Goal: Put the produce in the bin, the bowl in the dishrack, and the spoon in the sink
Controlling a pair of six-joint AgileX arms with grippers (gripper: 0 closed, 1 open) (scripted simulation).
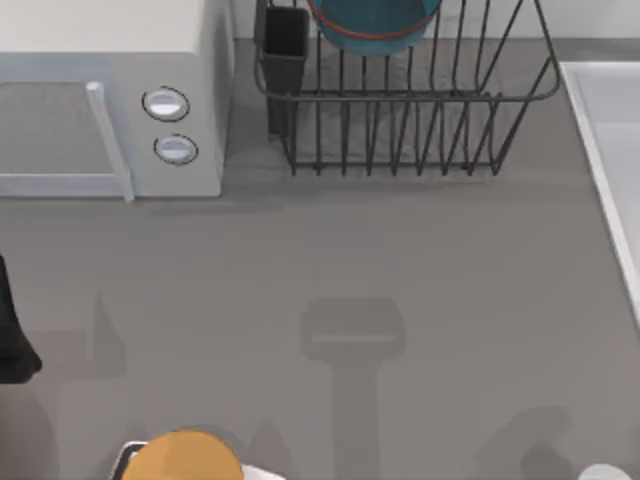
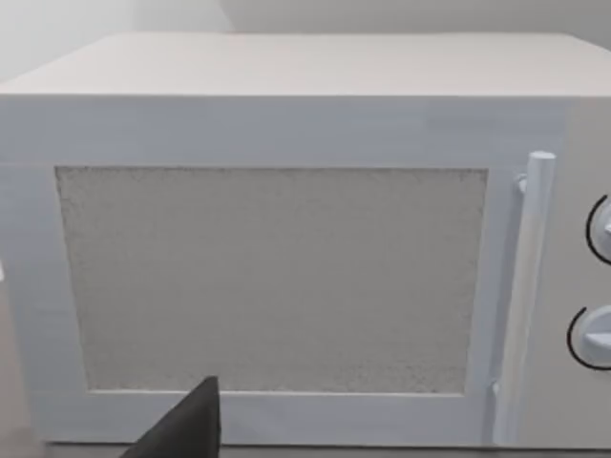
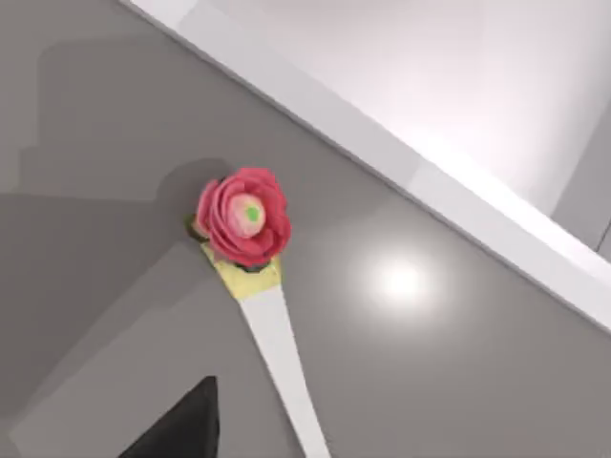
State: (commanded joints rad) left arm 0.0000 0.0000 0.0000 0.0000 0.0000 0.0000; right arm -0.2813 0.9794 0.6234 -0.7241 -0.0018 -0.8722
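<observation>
A grey surface (image 1: 400, 260) seen from above, with two AgileX arms at work near its edges. One white microwave (image 1: 110, 100) with two round dials stands at the back. The left claw (image 2: 186, 429) faces the microwave's door from close by; one dark tip of it shows, and I cannot tell whether it is clenched or released.

Beside the microwave stands one dark wire dishrack (image 1: 400, 120) with one black utensil cup (image 1: 284, 50) at its corner. One blue-teal bowl (image 1: 372, 25) already sits inside the dishrack (that part of the task looks done), well away from either claw.

One pale sink (image 3: 382, 153) runs along the right side. Its straight raised rim passes just beyond the right claw (image 3: 181, 434).

One spoon (image 3: 272, 334) lies flat on the surface just ahead of the right claw, apart from the sink's rim. It has a white handle and a red, rose-shaped end. The right claw seems aimed there for pickup; whether it is released or clenched I cannot tell.
</observation>
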